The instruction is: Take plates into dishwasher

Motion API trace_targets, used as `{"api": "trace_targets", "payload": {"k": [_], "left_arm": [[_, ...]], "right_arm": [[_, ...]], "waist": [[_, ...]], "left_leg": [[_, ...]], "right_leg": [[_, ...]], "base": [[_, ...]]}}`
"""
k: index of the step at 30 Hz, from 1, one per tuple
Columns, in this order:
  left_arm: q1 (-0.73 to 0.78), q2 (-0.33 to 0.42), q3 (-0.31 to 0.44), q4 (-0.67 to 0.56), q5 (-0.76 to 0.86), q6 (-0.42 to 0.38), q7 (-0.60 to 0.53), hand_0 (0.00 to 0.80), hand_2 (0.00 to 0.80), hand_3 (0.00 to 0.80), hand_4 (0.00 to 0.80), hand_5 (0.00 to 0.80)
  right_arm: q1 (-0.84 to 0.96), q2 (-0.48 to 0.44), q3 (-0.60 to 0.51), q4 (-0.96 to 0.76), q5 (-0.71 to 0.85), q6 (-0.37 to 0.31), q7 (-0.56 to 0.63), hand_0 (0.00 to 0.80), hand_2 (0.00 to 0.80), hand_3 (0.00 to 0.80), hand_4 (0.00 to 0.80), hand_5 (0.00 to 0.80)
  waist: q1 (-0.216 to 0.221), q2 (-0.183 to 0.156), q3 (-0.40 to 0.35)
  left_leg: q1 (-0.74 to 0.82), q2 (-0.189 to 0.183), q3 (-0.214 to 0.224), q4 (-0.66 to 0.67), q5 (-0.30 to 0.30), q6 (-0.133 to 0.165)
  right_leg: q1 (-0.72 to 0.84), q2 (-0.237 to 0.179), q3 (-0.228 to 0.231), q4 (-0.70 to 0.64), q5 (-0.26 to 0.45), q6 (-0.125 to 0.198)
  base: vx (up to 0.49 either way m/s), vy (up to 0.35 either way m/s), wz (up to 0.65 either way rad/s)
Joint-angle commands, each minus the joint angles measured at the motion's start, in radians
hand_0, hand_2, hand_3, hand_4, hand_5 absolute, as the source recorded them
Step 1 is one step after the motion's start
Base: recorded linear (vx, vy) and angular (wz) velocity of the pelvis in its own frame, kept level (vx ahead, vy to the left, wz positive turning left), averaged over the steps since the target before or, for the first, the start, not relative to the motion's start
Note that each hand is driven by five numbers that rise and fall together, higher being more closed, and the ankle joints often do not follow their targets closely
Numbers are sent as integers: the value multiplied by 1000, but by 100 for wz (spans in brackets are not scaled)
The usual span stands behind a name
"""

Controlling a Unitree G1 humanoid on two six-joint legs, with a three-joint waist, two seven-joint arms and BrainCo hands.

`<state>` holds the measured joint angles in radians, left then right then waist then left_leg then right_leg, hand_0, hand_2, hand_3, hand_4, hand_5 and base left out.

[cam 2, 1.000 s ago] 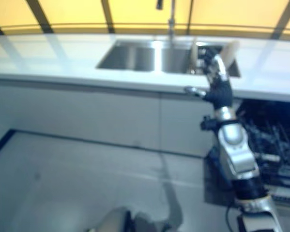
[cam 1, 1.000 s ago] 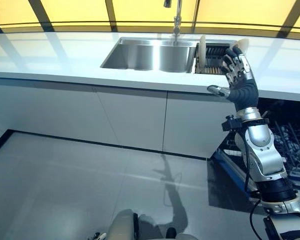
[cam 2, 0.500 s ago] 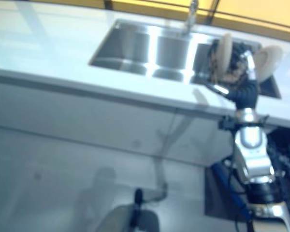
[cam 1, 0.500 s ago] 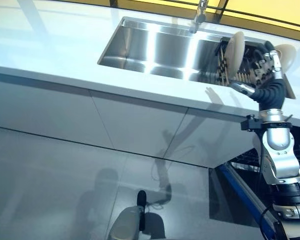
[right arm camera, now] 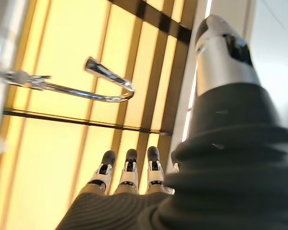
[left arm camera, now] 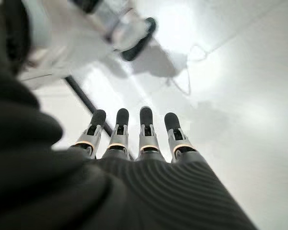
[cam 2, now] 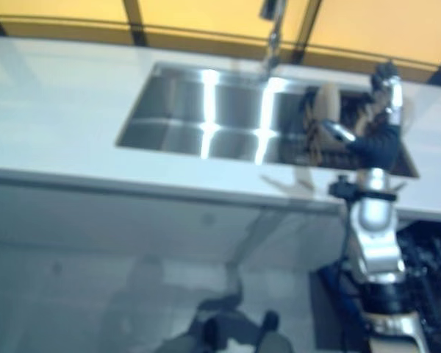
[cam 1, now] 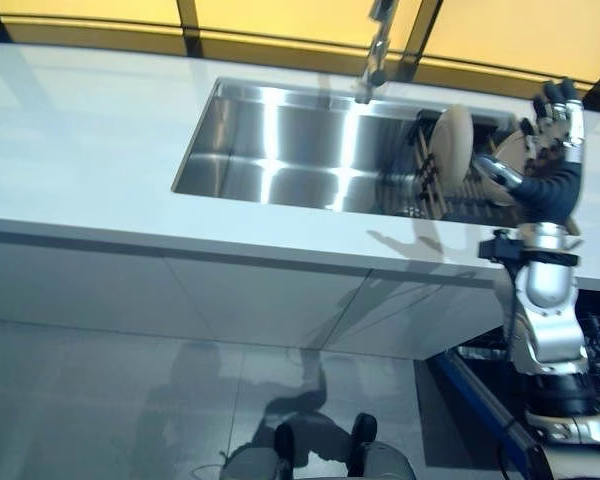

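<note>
Nearest the camera, at the lower right of the head views, the open dishwasher (cam 1: 595, 350) shows its dark wire rack below the front edge of the surface (cam 1: 90, 150), with grey floor (cam 1: 110, 400) spreading out to its left. White cabinet fronts (cam 1: 180, 300) stand under the surface. From the lower right the right arm rises past the dishwasher, and the right hand (cam 1: 552, 165) is raised above the right end of the sink (cam 1: 280, 140), its fingers (cam 1: 560, 100) straight and spread, holding nothing; its own wrist view shows the same straight row of fingers against yellow panels, with the curved spout of the faucet (right arm camera: 105, 91) beyond them.

Just beside that hand, at the right end of the steel sink, a dark dish rack (cam 1: 430, 185) holds 2 pale plates on edge: 1 plate (cam 1: 452, 150) stands upright to the left of the hand, and a second plate (cam 1: 515, 150) is partly hidden behind the thumb and palm. I cannot tell whether the hand touches it.

Farther back, the faucet stands at the sink's rear rim, and yellow window panels (cam 1: 280, 15) with dark bars run behind the surface.

The left hand (left arm camera: 134, 143) shows only in its own wrist view, fingers straight and relaxed over the floor, holding nothing.
</note>
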<state>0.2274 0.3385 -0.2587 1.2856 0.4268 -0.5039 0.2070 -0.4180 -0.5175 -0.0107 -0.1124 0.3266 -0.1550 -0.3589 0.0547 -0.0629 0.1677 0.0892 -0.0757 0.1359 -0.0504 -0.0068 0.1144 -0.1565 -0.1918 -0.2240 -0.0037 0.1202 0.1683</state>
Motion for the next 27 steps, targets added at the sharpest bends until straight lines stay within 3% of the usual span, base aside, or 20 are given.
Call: {"api": "trace_targets", "payload": {"k": [1, 4, 7, 12, 14, 16, 19, 23, 25, 27], "left_arm": [[-65, -21, -11, -92, -128, 221, -68, 0, 0, 0, 0, 0], [-118, -2, -22, -138, -196, 329, -135, 0, 0, 0, 0, 0], [-184, 3, -11, -181, -288, 453, -215, 0, 0, 0, 0, 0], [-231, 4, -24, -206, -337, 491, -241, 0, 0, 0, 0, 0], [-246, 8, -30, -210, -358, 489, -243, 0, 0, 0, 0, 0], [-264, 12, -29, -227, -367, 509, -254, 0, 0, 0, 0, 0], [-289, 22, -36, -255, -387, 550, -276, 0, 0, 0, 0, 0], [-305, 35, -43, -264, -397, 576, -289, 0, 0, 0, 0, 0], [-314, 41, -51, -270, -409, 593, -299, 0, 0, 0, 0, 0], [-317, 44, -58, -263, -426, 589, -302, 0, 0, 0, 0, 0]], "right_arm": [[-158, -111, -45, 4, 75, 53, -55, 0, 0, 0, 0, 0], [-170, -142, -29, 17, 107, 79, -36, 0, 0, 0, 0, 0], [-206, -171, 37, 56, 142, 109, 17, 0, 0, 0, 0, 0], [-248, -173, 93, 122, 209, 139, 31, 0, 0, 0, 0, 0], [-258, -176, 106, 154, 217, 147, 38, 0, 0, 0, 0, 0], [-273, -184, 118, 177, 230, 186, 38, 0, 0, 0, 0, 0], [-305, -204, 129, 242, 254, 251, 40, 0, 0, 0, 0, 0], [-348, -224, 152, 328, 321, 294, 57, 0, 0, 0, 0, 0], [-360, -247, 154, 368, 343, 295, 72, 0, 0, 0, 0, 0], [-375, -266, 157, 412, 382, 306, 101, 0, 0, 0, 0, 0]], "waist": [[-16, 11, -36], [-28, 0, -63], [-47, -6, -100], [-52, -13, -94], [-53, -19, -85], [-48, -27, -71], [-30, -20, -50], [-14, 0, -39], [-5, 11, -39], [-4, 12, -42]], "left_leg": [[43, 52, -118, -26, -60, -96], [34, 64, -101, -16, -60, -108], [49, 105, -30, 46, -76, -147], [-25, 143, -30, 312, 7, -195], [-92, 164, -37, 483, 88, -217], [-168, 158, -43, 616, 85, -214], [-214, 158, -30, 541, 84, -210], [-204, 151, -5, 284, 118, -210], [-214, 121, -15, 181, 154, -216], [-213, 90, -32, 194, 129, -203]], "right_leg": [[-36, 44, 69, 34, 62, -23], [39, 62, 76, 5, 38, -28], [115, 80, 56, -17, -21, -62], [165, 96, 57, -27, -41, -112], [185, 104, 65, -20, -56, -143], [199, 100, 64, -10, -63, -159], [242, 111, 60, -21, -80, -157], [287, 135, 64, -55, -94, -143], [311, 151, 76, -76, -97, -141], [306, 153, 91, -73, -97, -139]], "base": [[324, -251, 30], [222, -230, 23], [285, -286, -13], [153, -233, -15], [103, -220, 0], [94, -184, -4], [107, -75, -8], [119, 38, -3], [115, 74, -3], [72, 75, -6]]}}
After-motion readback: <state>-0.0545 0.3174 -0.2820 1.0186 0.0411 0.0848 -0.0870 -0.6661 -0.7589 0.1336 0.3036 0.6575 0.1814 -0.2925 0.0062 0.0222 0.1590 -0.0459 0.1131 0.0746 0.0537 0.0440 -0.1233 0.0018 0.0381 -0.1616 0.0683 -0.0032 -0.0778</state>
